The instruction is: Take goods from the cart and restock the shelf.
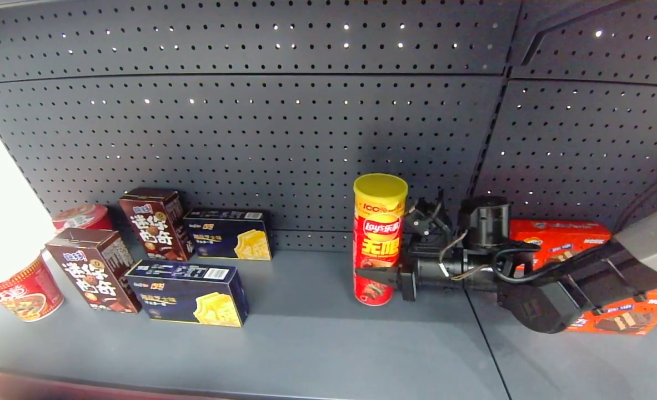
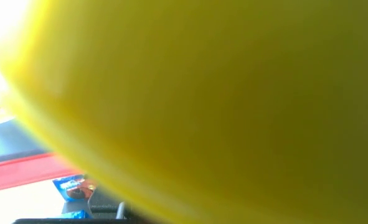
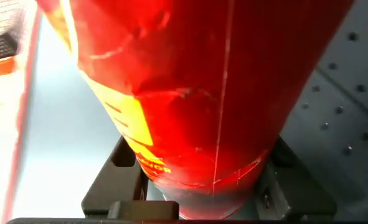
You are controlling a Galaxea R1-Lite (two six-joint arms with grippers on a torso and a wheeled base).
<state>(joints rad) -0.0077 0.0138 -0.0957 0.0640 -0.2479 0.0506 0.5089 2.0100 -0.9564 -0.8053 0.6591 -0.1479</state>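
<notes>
Right pincer clamped on the lower third of the chip can, one finger across the front of the can, the other hidden behind it. Arm comes in low from 3 o'clock, level with the shelf deck. Can upright, yellow lid on top, base on or just above the deck; contact cannot be told. It sits mid-shelf, a little forward of the pegboard back at its 12 o'clock. Right wrist view: red can wall with a yellow panel close to the lens, dark pincer fingers on either side of its base, pegboard holes beyond. At the can's 3 o'clock, behind and under the arm, two orange boxes: one lying flat against the back panel, one nearer the front edge. At the can's 9 o'clock, well apart, a group in two rows. Back row: red noodle cup, brown box upright, navy box on its long side. Front row: second noodle cup, second brown box upright, second navy box on its long side. Open deck lies between the navy boxes and the can. Left wrist view: a blurred yellow surface hard against the lens, with a red strip and a small blue packet past its edge. Left pincer: only a dark sliver seen, grip cannot be told.
</notes>
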